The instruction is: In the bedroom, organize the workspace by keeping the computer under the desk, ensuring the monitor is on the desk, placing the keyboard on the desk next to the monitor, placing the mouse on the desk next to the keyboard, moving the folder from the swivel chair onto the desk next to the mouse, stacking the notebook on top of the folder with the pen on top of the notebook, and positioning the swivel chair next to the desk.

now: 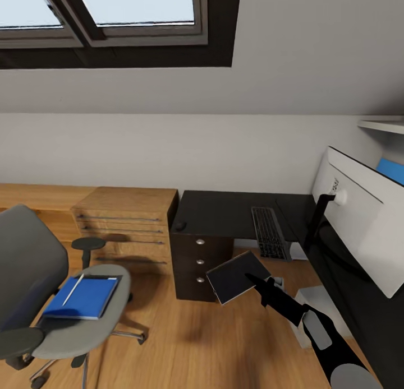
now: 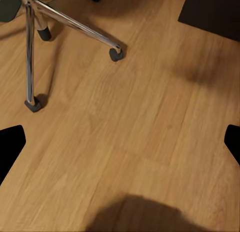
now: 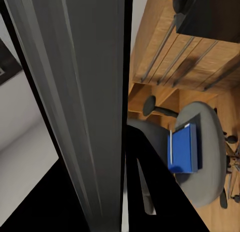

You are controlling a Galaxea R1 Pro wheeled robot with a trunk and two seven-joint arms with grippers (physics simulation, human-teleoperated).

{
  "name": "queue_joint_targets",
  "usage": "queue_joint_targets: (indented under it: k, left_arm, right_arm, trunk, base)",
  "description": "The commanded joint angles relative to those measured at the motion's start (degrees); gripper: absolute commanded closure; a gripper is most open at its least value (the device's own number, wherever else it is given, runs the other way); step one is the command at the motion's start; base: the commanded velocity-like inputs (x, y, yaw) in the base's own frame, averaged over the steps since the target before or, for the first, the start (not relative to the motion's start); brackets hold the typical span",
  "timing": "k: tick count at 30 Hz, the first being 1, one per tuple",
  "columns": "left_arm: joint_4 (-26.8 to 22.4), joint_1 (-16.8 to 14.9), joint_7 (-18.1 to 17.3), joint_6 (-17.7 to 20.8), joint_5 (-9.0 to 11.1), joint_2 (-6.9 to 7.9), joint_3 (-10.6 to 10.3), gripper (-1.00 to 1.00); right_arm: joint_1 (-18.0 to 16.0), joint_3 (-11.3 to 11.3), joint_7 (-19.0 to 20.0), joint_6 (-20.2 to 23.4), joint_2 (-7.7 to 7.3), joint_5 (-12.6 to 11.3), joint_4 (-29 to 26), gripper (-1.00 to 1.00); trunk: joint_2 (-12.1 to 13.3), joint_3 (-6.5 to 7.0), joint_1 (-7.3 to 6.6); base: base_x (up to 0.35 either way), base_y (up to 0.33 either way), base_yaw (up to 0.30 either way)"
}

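The grey swivel chair (image 1: 33, 265) stands at the left, apart from the desk (image 1: 224, 209). On its seat lies the blue folder (image 1: 84, 298) with the pale pen (image 1: 73, 290) across it. My right gripper (image 1: 253, 279) is shut on the dark greyish notebook (image 1: 234, 277), held in the air in front of the black drawer unit (image 1: 199, 260). In the right wrist view the notebook (image 3: 75, 91) fills the foreground, with the folder (image 3: 185, 148) and pen (image 3: 170, 147) beyond. The keyboard (image 1: 269, 232), mouse (image 1: 179, 225) and monitor (image 1: 359, 209) are on the desk. My left gripper (image 2: 120, 142) hangs open over the floor.
Low wooden drawers (image 1: 126, 226) stand against the wall left of the desk. A light grey box, likely the computer (image 1: 314, 308), sits on the floor under the desk's right wing. The chair's chrome legs (image 2: 75, 26) reach onto the wooden floor (image 1: 185, 344). A skylight (image 1: 112, 13) is overhead.
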Motion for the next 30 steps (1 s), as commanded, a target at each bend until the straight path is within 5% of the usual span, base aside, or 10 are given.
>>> queue_joint_targets:
  k: [1,14,30]
  left_arm:
    - [0.0,0.0,0.0,-0.2,-0.2,-0.04,0.3,-1.0]
    - [0.0,0.0,0.0,-0.2,-0.2,-0.1,0.3,-1.0]
    - [0.0,0.0,-0.1,-0.2,-0.2,-0.1,0.3,-1.0]
  right_arm:
    - [0.0,-0.1,0.1,0.4,0.01,-0.2,0.0,1.0]
    - [0.0,-0.1,0.2,0.3,-0.04,-0.2,0.0,1.0]
    - [0.0,-0.1,0.3,0.3,-0.06,-0.2,0.0,1.0]
  trunk:
    - [0.0,-0.06,0.03]
    - [0.0,-0.06,0.03]
    - [0.0,-0.06,0.03]
  base:
    - [0.197,0.002,0.0]
    - [0.127,0.001,0.0]
    - [0.285,0.0,0.0]
